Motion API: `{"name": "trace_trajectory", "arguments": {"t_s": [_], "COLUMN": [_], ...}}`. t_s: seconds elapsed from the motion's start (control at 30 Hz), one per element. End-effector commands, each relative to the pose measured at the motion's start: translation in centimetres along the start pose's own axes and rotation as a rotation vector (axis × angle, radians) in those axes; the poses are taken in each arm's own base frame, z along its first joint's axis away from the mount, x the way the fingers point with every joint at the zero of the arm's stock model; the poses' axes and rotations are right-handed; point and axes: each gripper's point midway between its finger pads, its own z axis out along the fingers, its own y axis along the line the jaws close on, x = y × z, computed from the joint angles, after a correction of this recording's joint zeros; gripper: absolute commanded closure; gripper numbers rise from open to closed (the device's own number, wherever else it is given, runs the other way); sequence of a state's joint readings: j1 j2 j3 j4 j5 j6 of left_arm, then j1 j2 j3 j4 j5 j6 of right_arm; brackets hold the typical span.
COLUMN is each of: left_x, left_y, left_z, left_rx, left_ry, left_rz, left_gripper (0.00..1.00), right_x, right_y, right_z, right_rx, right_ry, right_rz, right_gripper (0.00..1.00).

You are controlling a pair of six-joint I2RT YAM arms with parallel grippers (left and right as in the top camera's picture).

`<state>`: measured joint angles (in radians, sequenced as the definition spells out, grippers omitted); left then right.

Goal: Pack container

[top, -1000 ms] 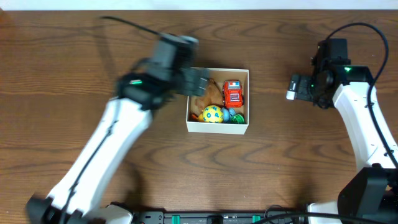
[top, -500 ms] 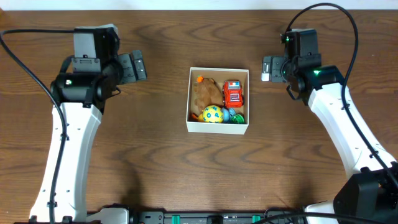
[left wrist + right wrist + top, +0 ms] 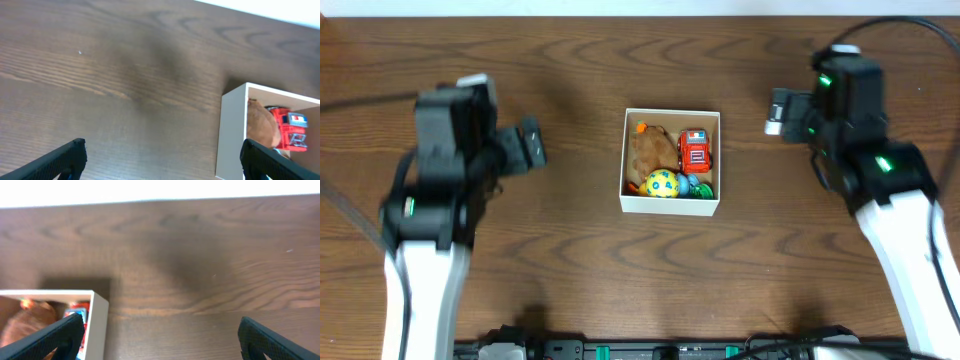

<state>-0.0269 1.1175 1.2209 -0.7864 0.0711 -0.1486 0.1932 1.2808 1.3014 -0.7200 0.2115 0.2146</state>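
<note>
The container (image 3: 670, 206) is a square white-walled box at the table's middle. It holds a brown plush toy (image 3: 653, 150), a red toy truck (image 3: 695, 150), a yellow spotted ball (image 3: 662, 184) and small green and blue toys. My left gripper (image 3: 530, 143) is open and empty, left of the box. My right gripper (image 3: 777, 112) is open and empty, right of the box. The left wrist view shows the container's wall (image 3: 232, 130) with the truck (image 3: 290, 134) inside. The right wrist view shows the container's corner (image 3: 99, 320).
The wooden table (image 3: 620, 270) runs all around the box. A pale strip lies along the table's far edge (image 3: 640, 6). A dark bar with green connectors (image 3: 640, 350) runs along the front edge.
Both arms have moved and look motion-blurred. The left gripper went to the left, the right arm rose. The box and toys have not moved.
</note>
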Motion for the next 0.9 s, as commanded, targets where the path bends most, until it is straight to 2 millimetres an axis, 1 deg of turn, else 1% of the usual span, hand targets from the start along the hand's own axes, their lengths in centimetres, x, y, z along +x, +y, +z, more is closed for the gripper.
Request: {"name": "trace_trajectory", "arguments": {"t_s": [0.0, 0.03, 0.13, 0.23, 0.37, 0.43, 0.5, 0.63, 0.87], "left_x": [2.5, 3.3, 6.1, 8.9, 11.4, 11.7, 11.7, 11.7, 12.1], "left_y": [0.7, 0.9, 1.5, 2.1, 2.6, 2.7, 2.7, 2.7, 2.7], "left_z": [-2.2, -2.7, -4.0, -5.2, -6.1, -6.3, -6.4, -6.3, -6.2], "left_rx": [0.003, 0.006, 0.011, 0.014, 0.014, 0.017, 0.018, 0.017, 0.014], "left_ry": [-0.067, -0.08, -0.107, -0.117, -0.117, -0.125, -0.132, -0.124, -0.109], "left_rz": [0.04, 0.04, 0.039, 0.013, 0.011, 0.001, 0.002, 0.001, 0.001], "left_gripper": [0.02, 0.02, 0.02, 0.02, 0.02, 0.02, 0.02, 0.02, 0.02], "right_x": [1.1, 1.7, 4.2, 7.5, 11.8, 13.7, 14.9, 16.2, 18.3], "right_y": [-1.7, -1.9, -2.8, -3.5, -3.8, -4.2, -4.5, -4.6, -5.0], "right_z": [-2.0, -2.4, -3.5, -4.1, -4.4, -4.4, -4.4, -4.1, -3.8], "right_rx": [0.046, 0.045, 0.057, 0.06, 0.037, 0.037, 0.037, 0.029, 0.052], "right_ry": [-0.032, -0.036, -0.046, -0.054, -0.064, -0.066, -0.065, -0.054, 0.031], "right_rz": [0.069, 0.07, 0.089, 0.11, 0.103, 0.101, 0.1, 0.098, 0.073], "right_gripper": [0.01, 0.01, 0.01, 0.01, 0.01, 0.01, 0.02, 0.01, 0.01]}}
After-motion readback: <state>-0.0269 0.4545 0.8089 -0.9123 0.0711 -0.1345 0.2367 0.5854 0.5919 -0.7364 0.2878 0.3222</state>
